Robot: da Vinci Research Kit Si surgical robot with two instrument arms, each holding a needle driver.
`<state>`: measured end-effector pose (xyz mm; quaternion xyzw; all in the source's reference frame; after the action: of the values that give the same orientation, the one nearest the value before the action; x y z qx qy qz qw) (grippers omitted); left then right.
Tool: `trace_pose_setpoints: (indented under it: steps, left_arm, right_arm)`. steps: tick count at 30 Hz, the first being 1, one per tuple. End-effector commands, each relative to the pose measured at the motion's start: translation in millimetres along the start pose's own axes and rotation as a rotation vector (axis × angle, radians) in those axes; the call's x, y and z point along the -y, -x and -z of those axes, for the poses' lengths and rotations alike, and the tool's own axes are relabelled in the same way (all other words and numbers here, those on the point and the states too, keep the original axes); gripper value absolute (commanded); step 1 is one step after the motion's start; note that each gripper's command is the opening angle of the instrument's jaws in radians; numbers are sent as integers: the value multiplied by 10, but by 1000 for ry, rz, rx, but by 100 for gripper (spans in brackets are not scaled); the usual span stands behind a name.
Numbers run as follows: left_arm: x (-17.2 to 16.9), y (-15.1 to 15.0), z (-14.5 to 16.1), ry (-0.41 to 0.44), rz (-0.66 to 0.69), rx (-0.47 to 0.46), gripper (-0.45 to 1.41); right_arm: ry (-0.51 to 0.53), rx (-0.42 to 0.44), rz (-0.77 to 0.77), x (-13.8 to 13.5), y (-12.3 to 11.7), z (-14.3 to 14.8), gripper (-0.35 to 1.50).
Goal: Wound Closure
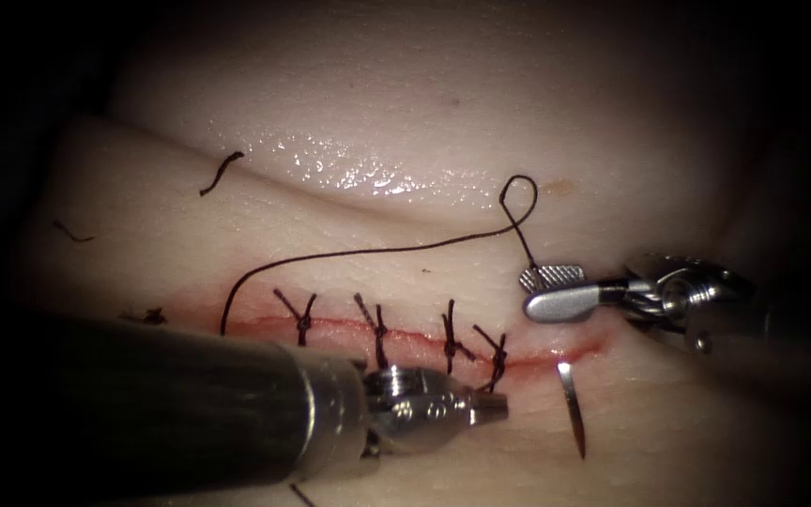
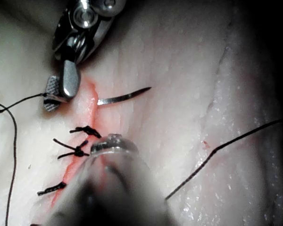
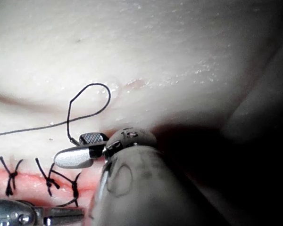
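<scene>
Needle stands steeply at the cut's right end, part buried in tissue. Right tool, jaws apart, touches thread; left tool is closed, empty. From the left wrist, needle lies crosswise.

Curved needle emerges from tissue below cut; unheld
</scene>
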<state>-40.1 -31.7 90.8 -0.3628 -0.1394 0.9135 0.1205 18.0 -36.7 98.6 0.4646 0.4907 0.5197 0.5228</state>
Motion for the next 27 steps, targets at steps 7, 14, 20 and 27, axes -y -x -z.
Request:
trace_pose_setpoints:
  steps: [7,14,20,27]
  left_arm:
    - [3,5,-11,-30,-111,-119,-38]
    - [7,-5,-21,-31,-159,-177,22]
    - [-3,-22,-29,-45,-215,-203,63]
    - [0,-30,-33,-52,-239,-206,68]
  right_arm:
    - [-79,24,-24,-14,-6,15,147]
    - [-92,-31,-45,-20,-23,47,145]
    - [-80,-93,-41,-28,-40,81,135]
    - [-71,-107,-37,-33,-41,87,135]
